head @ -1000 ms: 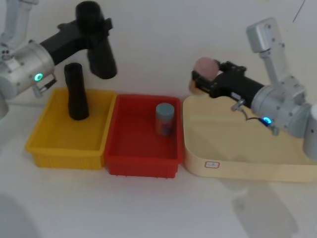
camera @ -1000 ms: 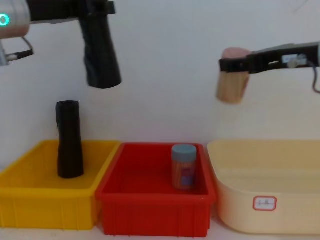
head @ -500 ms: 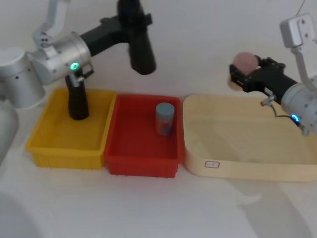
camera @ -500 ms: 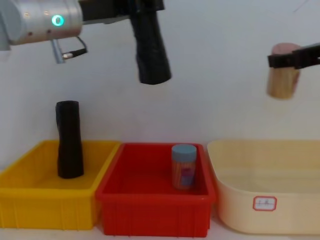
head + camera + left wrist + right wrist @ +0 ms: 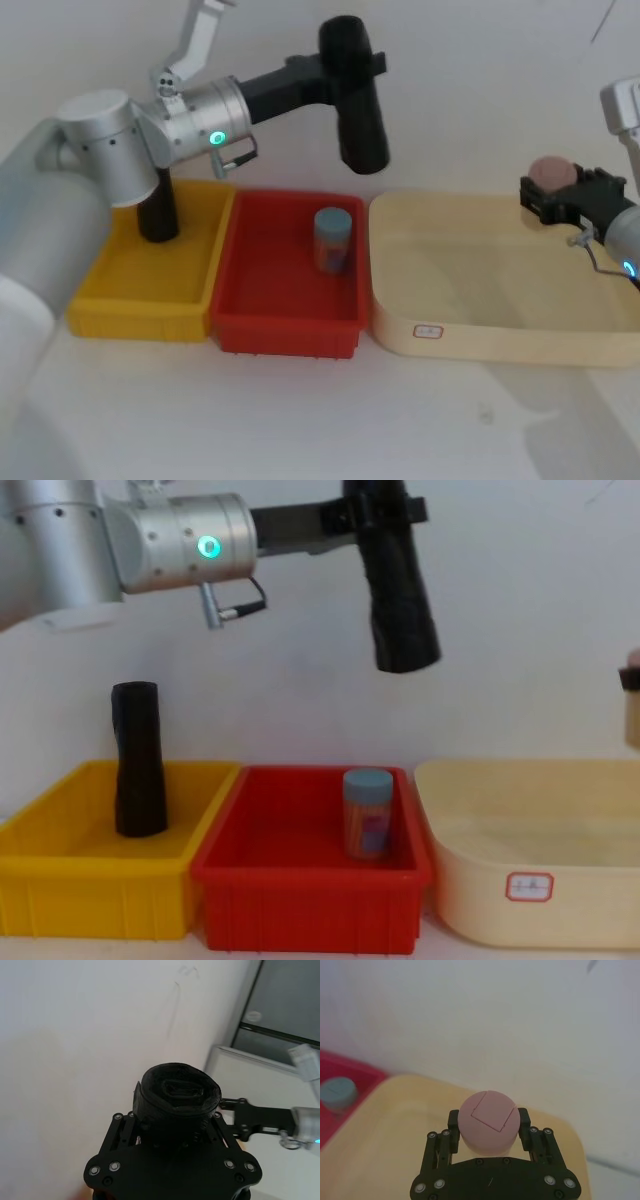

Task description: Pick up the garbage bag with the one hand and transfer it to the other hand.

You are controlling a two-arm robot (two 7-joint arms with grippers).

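Pick-up done: left gripper (image 5: 342,68) jaws clamped on garbage bag (image 5: 360,125) near its top, roll hanging high over red bin (image 5: 245,300), right side. Handover left. Right gripper (image 5: 552,195), well apart over cream tub (image 5: 470,330), jaws clamped on pink-lidded jar (image 5: 487,1122), so not free yet.

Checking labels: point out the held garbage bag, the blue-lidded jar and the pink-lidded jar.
garbage bag (image 5: 360,115), head view, roll's middle
blue-lidded jar (image 5: 332,246), head view, its side
pink-lidded jar (image 5: 487,1122), right wrist view, lid top
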